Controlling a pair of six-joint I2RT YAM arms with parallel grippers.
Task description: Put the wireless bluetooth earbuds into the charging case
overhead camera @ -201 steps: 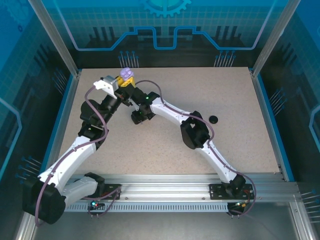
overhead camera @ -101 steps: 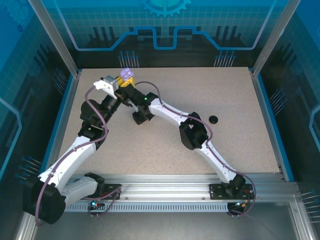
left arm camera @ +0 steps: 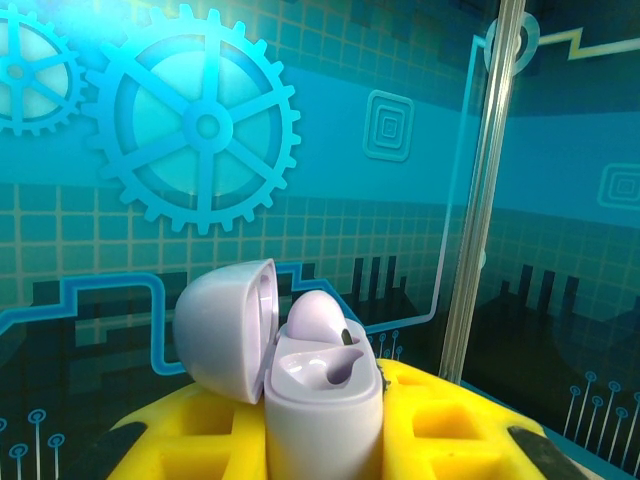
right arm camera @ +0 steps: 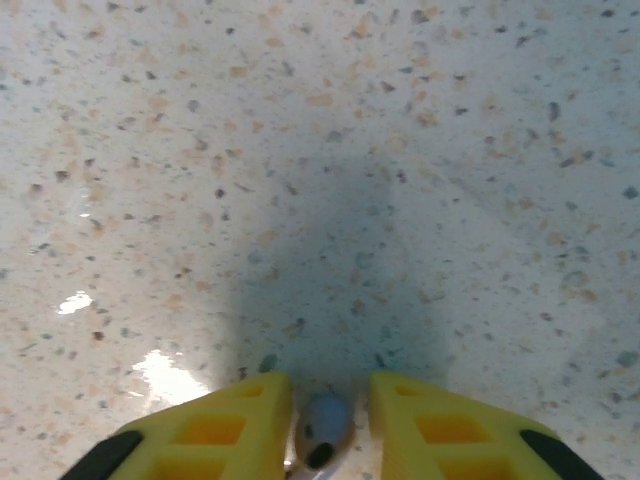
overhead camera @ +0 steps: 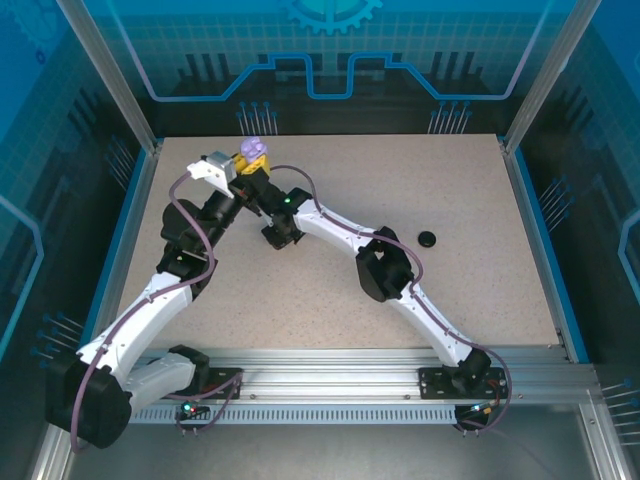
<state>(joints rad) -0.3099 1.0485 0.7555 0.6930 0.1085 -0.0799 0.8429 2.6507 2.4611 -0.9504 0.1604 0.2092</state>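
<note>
Near the far-left corner of the table (overhead camera: 470, 200), in the top view, my left gripper (overhead camera: 250, 165) is holding the lilac charging case (overhead camera: 255, 148) up off the surface. My right gripper (overhead camera: 279, 237) is pointing down at the table just in front of it. Risk noted: the two wrists are working very close together, so a right-arm lift straight toward the case could knock it or the left fingers. A black round case (overhead camera: 428, 238) is lying well apart, toward the right edge.

In the left wrist view, the hazard is the case itself. It is standing tall between the yellow fingers (left arm camera: 450, 425) with its lid (left arm camera: 225, 330) hanging open to the left, and a push from above could tip it or swing the lid shut. One lilac earbud (left arm camera: 315, 315) is already sitting in the far well; the near well (left arm camera: 320, 368) is lying empty. My left gripper is clamped tight on the case body.

In the right wrist view, the concern is a poor pinch. The second earbud (right arm camera: 322, 430) is tiny and smooth, down at the table surface between my fingertips, and an off-centre squeeze could squirt it out. My right gripper is standing narrowly apart, one finger on each side of the earbud. A sliver of gap is showing on one side, and I cannot tell whether it is gripped.
</note>
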